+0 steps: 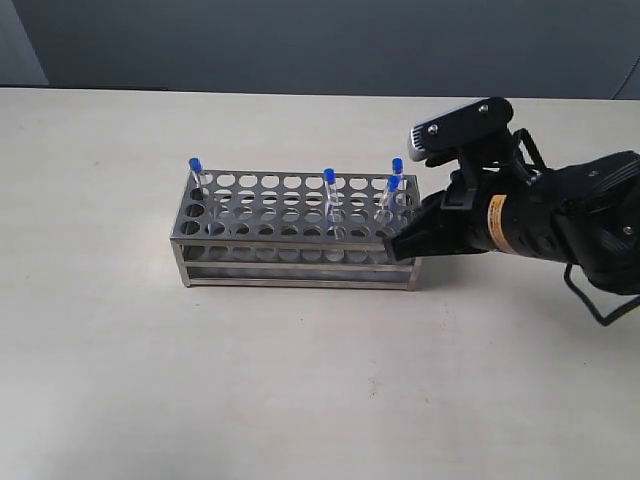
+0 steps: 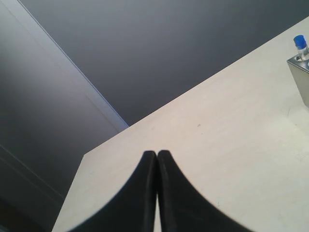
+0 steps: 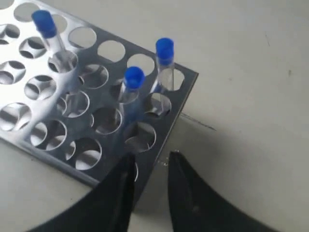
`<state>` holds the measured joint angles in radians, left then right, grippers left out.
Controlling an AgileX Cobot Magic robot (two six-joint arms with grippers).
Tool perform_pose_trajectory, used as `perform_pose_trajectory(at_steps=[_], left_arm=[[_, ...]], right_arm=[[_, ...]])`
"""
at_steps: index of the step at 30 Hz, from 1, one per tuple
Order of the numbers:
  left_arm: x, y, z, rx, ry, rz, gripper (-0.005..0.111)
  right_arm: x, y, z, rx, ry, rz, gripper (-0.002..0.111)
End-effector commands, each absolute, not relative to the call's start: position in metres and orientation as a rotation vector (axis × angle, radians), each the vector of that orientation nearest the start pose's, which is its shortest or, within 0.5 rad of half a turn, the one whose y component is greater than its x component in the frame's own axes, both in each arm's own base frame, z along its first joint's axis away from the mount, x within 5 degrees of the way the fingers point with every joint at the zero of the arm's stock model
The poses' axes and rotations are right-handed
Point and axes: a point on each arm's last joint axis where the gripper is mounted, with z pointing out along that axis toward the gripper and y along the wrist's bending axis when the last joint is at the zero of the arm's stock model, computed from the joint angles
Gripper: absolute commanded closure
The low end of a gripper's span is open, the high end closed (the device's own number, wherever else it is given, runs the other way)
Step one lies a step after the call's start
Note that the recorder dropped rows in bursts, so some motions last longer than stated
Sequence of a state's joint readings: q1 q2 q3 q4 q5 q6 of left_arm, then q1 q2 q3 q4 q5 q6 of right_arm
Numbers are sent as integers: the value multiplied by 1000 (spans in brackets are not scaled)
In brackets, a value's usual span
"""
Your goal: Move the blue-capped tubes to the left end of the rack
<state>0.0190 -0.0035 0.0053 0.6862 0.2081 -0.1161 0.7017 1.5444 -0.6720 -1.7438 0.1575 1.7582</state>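
The steel rack (image 1: 300, 245) stands mid-table. One blue-capped tube (image 1: 196, 172) is in its left end, one (image 1: 329, 188) near the middle, and two (image 1: 397, 166) (image 1: 392, 190) at the right end. My right gripper (image 1: 400, 246) hovers at the rack's front right corner. In the right wrist view this gripper (image 3: 150, 159) is open with nothing between its fingers, just short of the nearest tube (image 3: 134, 79); another tube (image 3: 164, 50) stands behind it and a third (image 3: 44, 24) farther along. My left gripper (image 2: 157, 154) is shut and empty, away from the rack (image 2: 301, 72).
The pale table (image 1: 300, 400) stretches all round the rack. A dark wall rises behind its far edge. The right arm's black body and cable (image 1: 590, 225) fill the right side. The left arm is out of the exterior view.
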Motion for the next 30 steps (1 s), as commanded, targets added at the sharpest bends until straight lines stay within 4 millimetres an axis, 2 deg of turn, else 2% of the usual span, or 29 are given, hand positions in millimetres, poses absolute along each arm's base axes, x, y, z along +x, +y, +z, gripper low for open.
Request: perform_pose_trajectory(at_steps=[1,12,17,24,30], left_arm=[[55,13,199,346,1634,540,106],[55,13,199,346,1634,540,106],[55,13,199,346,1634,540,106],[55,13,199,346,1634,540,106],[55,13,199,346,1634,540,106]], right_arm=[[237,181,178,-723,2222,175,79],[250,197,180,-741,2213,232,79],[257,199,180,-722,2203,201,79],[263,207,177,-733,2210,217,79],[270,206,167,-712,2223,148,80]])
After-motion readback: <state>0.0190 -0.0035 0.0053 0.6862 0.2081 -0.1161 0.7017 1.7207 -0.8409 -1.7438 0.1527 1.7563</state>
